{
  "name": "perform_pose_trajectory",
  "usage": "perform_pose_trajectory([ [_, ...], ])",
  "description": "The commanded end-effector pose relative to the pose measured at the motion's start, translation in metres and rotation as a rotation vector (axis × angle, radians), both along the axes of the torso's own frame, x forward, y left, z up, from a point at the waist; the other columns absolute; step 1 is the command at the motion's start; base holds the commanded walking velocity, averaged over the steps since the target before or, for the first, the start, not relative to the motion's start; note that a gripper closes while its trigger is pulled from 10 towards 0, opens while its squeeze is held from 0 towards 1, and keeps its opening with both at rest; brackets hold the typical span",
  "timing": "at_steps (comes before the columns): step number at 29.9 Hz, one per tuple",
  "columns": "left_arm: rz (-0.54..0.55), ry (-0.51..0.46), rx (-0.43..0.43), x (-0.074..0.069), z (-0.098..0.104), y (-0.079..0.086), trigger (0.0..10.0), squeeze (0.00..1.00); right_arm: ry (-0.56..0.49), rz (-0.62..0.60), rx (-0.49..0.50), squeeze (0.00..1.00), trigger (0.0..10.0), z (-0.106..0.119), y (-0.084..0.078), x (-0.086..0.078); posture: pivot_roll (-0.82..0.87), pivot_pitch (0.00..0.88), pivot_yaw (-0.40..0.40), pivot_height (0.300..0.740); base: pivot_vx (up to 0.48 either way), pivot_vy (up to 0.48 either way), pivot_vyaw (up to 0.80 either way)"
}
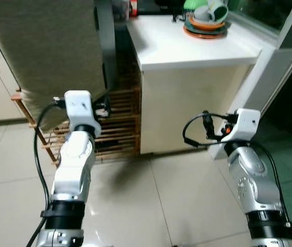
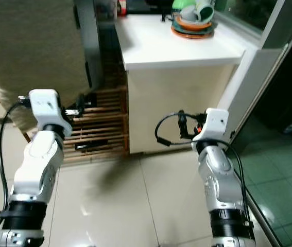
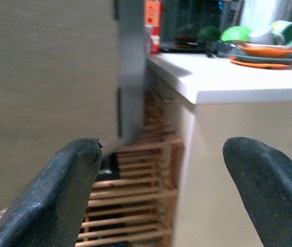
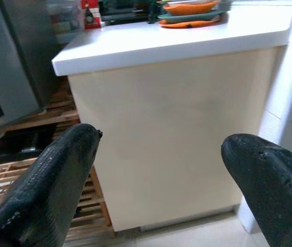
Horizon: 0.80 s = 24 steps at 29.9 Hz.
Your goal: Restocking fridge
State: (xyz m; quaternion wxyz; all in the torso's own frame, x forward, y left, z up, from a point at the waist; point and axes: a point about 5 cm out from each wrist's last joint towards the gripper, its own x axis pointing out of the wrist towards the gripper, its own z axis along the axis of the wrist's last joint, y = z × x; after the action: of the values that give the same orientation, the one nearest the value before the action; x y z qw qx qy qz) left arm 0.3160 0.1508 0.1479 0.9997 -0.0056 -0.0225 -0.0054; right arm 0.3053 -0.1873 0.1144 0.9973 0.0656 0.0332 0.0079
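Both silver arms reach forward over the pale tiled floor (image 1: 187, 206) as I face the kitchen. Left gripper (image 3: 161, 190) has its black fingers spread wide, grasping nothing, aimed at the slatted wooden rack (image 1: 120, 123) beside the grey-beige fridge door (image 1: 48, 46). Right gripper (image 4: 161, 180) is likewise wide open and empty before the cream cabinet (image 1: 187, 103) with its white countertop (image 1: 187, 46), where stacked orange and green dishes (image 1: 205, 20) sit.
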Motion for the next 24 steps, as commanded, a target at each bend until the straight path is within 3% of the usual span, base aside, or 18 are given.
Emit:
perform_pose_trajectory([
  [1,-0.037,-0.028,-0.004,0.001,0.008,-0.007,10.0,0.00,-0.021,-0.033,0.005,0.00,10.0,0.003,-0.004,-0.001,-0.12,0.000,0.012,0.736,0.382,0.000,0.00],
  [9,-0.089,0.010,-0.020,0.006,0.004,-0.014,10.0,0.00,-0.035,-0.008,-0.013,0.00,10.0,0.005,0.002,0.000,-0.13,0.000,0.020,0.736,0.437,0.000,0.00],
  [24,-0.046,0.054,-0.114,0.007,-0.002,-0.007,10.0,0.00,-0.036,0.001,-0.014,0.00,10.0,0.004,0.005,0.000,-0.13,0.000,0.022,0.736,0.432,0.064,0.00],
])
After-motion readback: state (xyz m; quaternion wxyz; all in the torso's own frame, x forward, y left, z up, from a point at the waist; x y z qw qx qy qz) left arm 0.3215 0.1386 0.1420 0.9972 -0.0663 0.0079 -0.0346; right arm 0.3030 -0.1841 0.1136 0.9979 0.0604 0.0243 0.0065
